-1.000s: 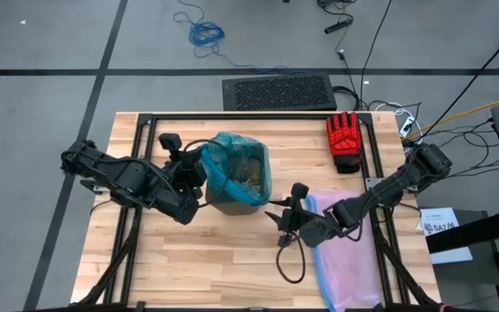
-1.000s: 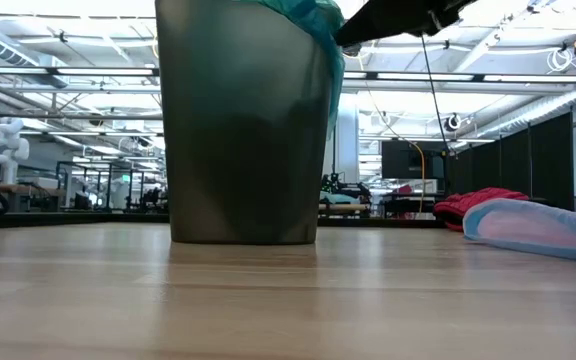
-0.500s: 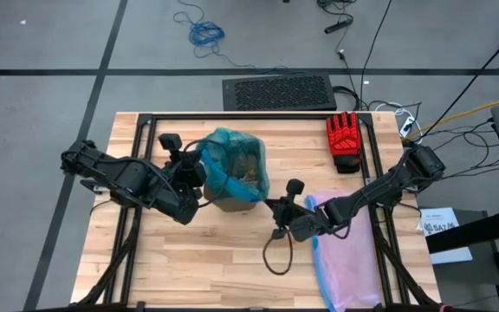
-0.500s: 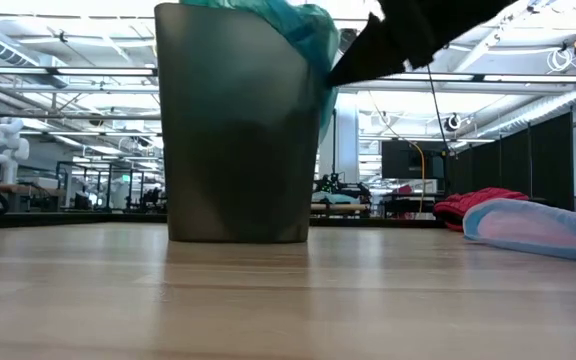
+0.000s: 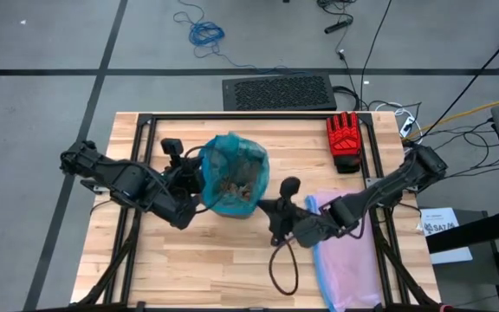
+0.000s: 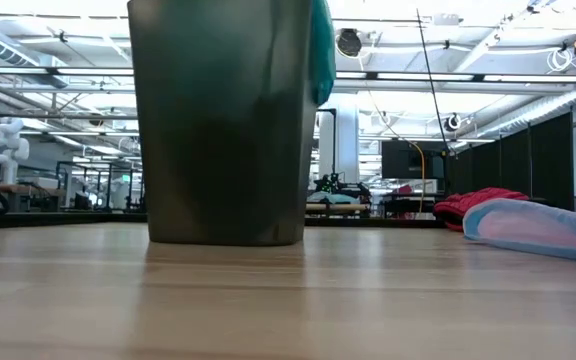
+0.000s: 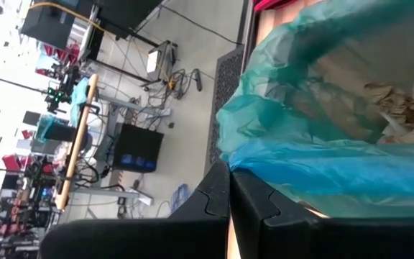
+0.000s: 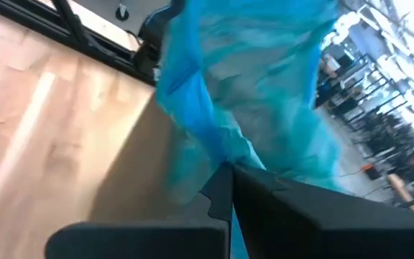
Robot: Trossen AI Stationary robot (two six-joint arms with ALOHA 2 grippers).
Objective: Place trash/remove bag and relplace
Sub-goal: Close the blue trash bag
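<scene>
A dark grey bin [image 6: 223,120] stands on the table, lined with the teal-green bag [image 5: 225,149]. The bag's rim folds over the bin's edge [image 6: 321,50]. Brown paper trash [image 5: 236,184] lies inside the bag and also shows in the left wrist view [image 7: 401,108]. My left gripper [image 5: 199,184] is shut on the bag's rim at the bin's left side. My right gripper [image 5: 265,206] is shut on the rim at the bin's right near side. My left gripper pinches the bag's folded-over rim [image 7: 261,164] between its two fingers at the bin's left side, coming level from the table's left. The film runs slack from the fingertips around the bin's mouth. My right gripper pinches a gathered bit of the bag's rim [image 8: 225,155] between its two fingers at the bin's right near side, slanting in from the table's right. The film bunches up at the fingertips; one layer or several, I cannot tell.
A pale pink bag [image 5: 345,256] lies flat at the near right under my right arm. A red glove [image 5: 345,139] lies at the far right. A black mat [image 5: 280,91] sits on the floor beyond the far edge. Bare wood shows at the near left.
My right gripper has moved toward the bin and shut on the bag's rim. The bin has shifted a little toward the table's left and near edges.
</scene>
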